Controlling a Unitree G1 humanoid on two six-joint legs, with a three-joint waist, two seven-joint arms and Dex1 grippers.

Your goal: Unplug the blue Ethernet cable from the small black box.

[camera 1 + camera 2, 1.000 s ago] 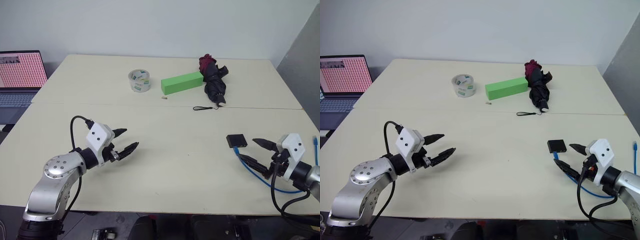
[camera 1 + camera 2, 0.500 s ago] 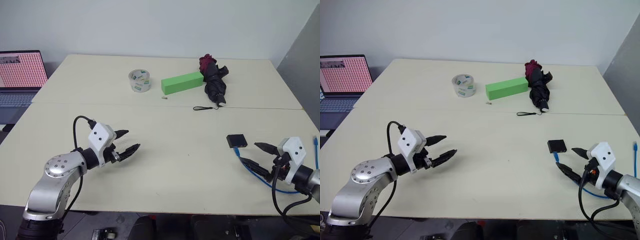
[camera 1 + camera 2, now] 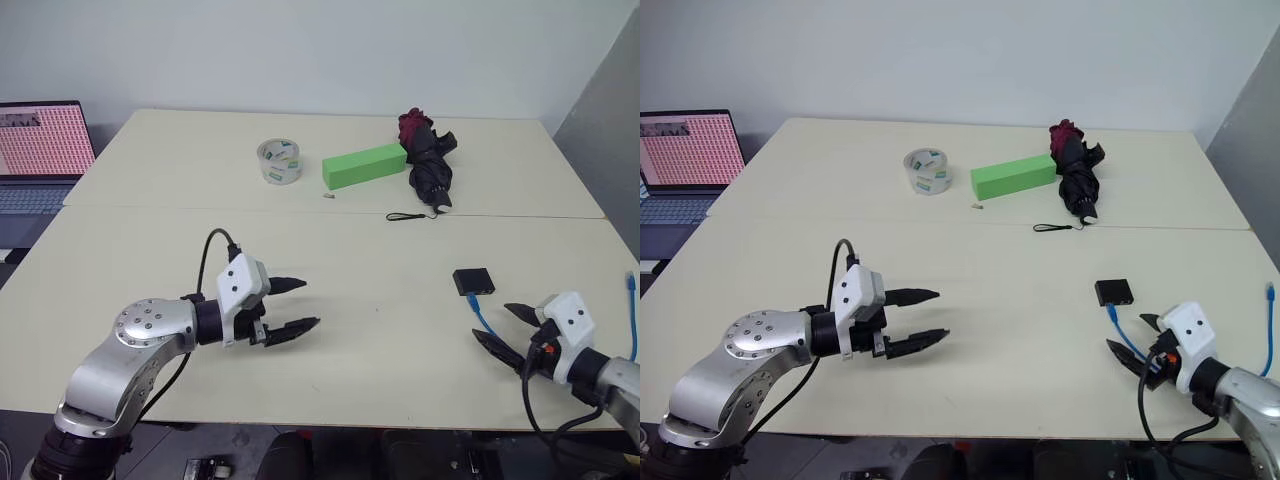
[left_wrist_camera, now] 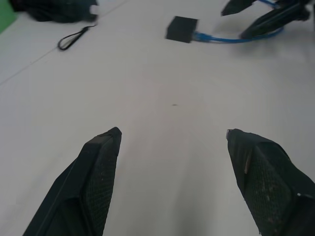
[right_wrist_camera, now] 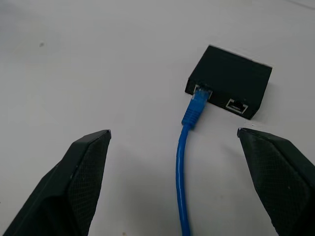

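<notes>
While both sets of jaws stand spread and empty, I see my right gripper (image 3: 512, 330) lower right, nearest the blue Ethernet cable (image 5: 186, 162), which runs straight up-frame into the small black box (image 5: 230, 81).

A pale cream table (image 3: 330, 255) stands against a plain white wall (image 3: 300, 50), a laptop (image 3: 40, 150) beside it.

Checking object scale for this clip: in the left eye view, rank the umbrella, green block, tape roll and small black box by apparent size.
1. umbrella
2. green block
3. tape roll
4. small black box, though it lies nearer the camera, so its true rank against the tape is unsure.
</notes>
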